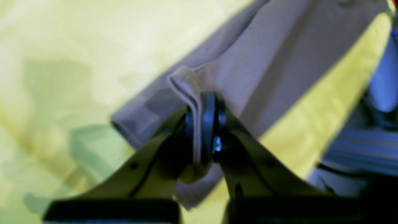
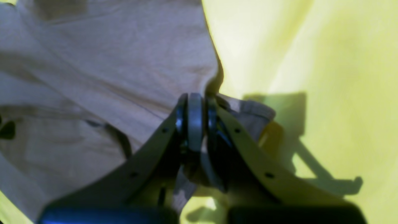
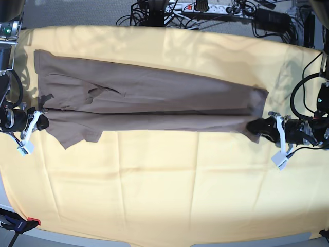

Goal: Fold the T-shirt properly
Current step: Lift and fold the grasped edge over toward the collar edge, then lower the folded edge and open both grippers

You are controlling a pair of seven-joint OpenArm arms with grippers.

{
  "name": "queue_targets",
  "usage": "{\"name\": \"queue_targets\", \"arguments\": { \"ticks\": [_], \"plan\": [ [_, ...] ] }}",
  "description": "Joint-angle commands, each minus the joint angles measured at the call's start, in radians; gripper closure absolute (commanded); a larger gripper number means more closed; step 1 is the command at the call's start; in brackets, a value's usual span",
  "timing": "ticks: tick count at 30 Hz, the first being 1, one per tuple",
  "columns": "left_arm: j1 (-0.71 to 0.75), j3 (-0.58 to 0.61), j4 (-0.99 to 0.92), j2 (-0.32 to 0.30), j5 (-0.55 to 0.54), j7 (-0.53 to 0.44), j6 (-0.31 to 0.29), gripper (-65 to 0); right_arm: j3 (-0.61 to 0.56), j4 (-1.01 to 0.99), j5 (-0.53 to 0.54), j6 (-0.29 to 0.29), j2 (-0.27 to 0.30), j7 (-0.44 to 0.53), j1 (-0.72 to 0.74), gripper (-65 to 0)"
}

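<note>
The taupe T-shirt lies stretched out long across the pale-yellow cloth, folded lengthwise into a narrow band. At the shirt's right end in the base view, my left gripper is shut on a pinched fold of the T-shirt; the left wrist view shows the left gripper with fabric clamped between its black pads. At the band's other end my right gripper is likewise shut on the shirt's edge. Seen from the right wrist, the right gripper squeezes a grey fold of the T-shirt.
Cables and power strips lie beyond the table's far edge. A red-handled clamp sits at the near left corner. Both arms' bodies stand at the table's left and right sides.
</note>
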Motion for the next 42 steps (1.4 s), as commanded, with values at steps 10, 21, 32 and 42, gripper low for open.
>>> {"name": "queue_targets", "arguments": {
  "ticks": [10, 21, 32, 42],
  "plan": [
    [-0.017, -0.012, 0.012, -0.021, -0.028, 0.034, -0.007, 0.0, 0.006, 0.016, 0.070, 0.004, 0.030, -0.038, 0.032, -7.9],
    [0.008, -0.012, 0.011, -0.019, 0.000, 0.026, -0.007, -34.3, 0.006, 0.017, 0.074, 0.004, -0.022, 0.134, 0.102, -36.4],
    [0.030, -0.012, 0.011, -0.019, -0.001, 0.027, -0.007, -34.3, 0.006, -0.043, -0.230, -0.031, -0.165, 0.231, 0.097, -36.4],
    [0.030, -0.012, 0.011, -0.019, -0.002, 0.026, -0.007, -34.3, 0.006, -0.053, -0.256, -0.035, -0.177, 0.232, 0.095, -36.4]
  ]
}}
